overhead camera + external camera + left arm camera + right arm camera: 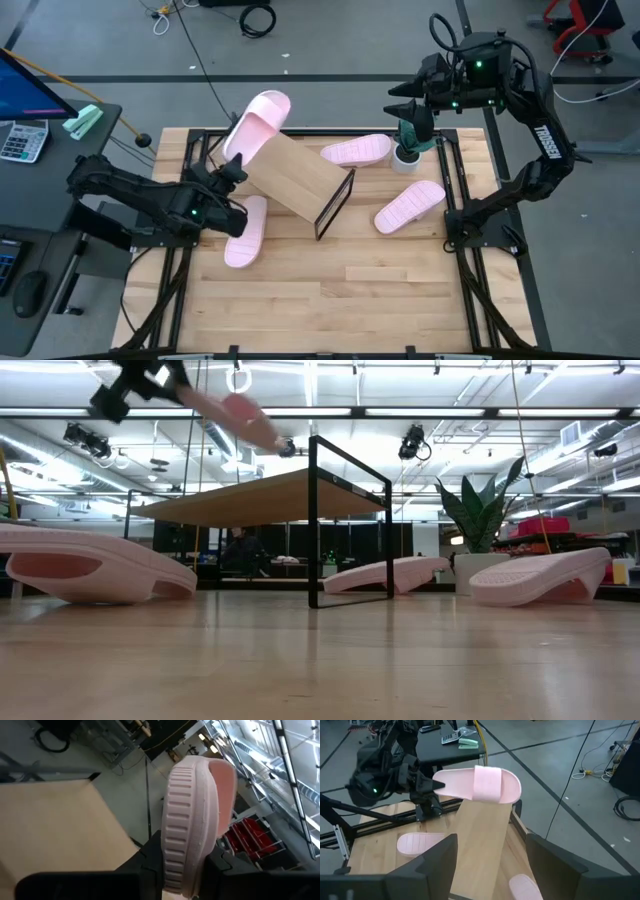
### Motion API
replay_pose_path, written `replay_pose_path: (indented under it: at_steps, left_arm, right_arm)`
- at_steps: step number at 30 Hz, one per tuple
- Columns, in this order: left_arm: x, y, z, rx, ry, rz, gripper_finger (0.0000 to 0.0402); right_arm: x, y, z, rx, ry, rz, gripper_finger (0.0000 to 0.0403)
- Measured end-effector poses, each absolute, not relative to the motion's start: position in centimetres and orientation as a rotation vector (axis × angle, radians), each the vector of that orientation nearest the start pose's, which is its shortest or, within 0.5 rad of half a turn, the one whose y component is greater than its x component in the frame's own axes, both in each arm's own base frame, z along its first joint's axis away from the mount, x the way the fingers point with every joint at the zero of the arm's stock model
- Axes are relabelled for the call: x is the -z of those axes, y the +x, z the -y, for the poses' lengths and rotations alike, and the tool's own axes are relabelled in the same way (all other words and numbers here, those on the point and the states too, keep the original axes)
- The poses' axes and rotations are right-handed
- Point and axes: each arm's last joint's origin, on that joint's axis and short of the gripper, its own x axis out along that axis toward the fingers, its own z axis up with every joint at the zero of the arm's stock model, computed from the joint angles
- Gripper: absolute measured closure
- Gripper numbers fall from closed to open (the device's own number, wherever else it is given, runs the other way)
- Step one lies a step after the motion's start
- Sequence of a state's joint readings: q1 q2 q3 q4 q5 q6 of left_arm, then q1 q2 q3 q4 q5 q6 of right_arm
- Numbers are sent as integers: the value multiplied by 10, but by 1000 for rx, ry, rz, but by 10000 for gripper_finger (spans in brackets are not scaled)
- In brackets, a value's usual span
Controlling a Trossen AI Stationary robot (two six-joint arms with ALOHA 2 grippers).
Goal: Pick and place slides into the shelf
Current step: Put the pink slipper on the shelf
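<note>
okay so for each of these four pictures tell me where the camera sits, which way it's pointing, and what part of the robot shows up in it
High: overhead, straight down on the table; both arms.
Low: table height, level across to the shelf; left gripper enters up top.
Left wrist: on the left arm, along the held slide; own fingers.
Right wrist: on the right arm, raised, towards the left arm; own open fingers.
Shared: every view shows that held slide.
</note>
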State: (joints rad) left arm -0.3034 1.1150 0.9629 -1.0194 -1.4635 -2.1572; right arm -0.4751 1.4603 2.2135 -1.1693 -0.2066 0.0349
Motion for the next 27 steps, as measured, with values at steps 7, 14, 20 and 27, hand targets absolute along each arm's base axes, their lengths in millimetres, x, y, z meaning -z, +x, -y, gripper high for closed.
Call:
replay_pose_path:
  at_steps: [7,14,20,27]
  left_arm:
    - [-272,176,18,-1208,-873,532,326]
    - [-253,170,12,-1249,-827,501,326]
    - [-238,167,11,-1261,-844,491,326]
    - [-220,163,8,-1282,-853,464,326]
  right_arm:
    - [-538,197,94,281,220,-385,163]
    - [-534,203,98,289,270,-396,165]
    - [-528,214,100,287,302,-422,165]
    - [-520,232,100,282,327,-462,168]
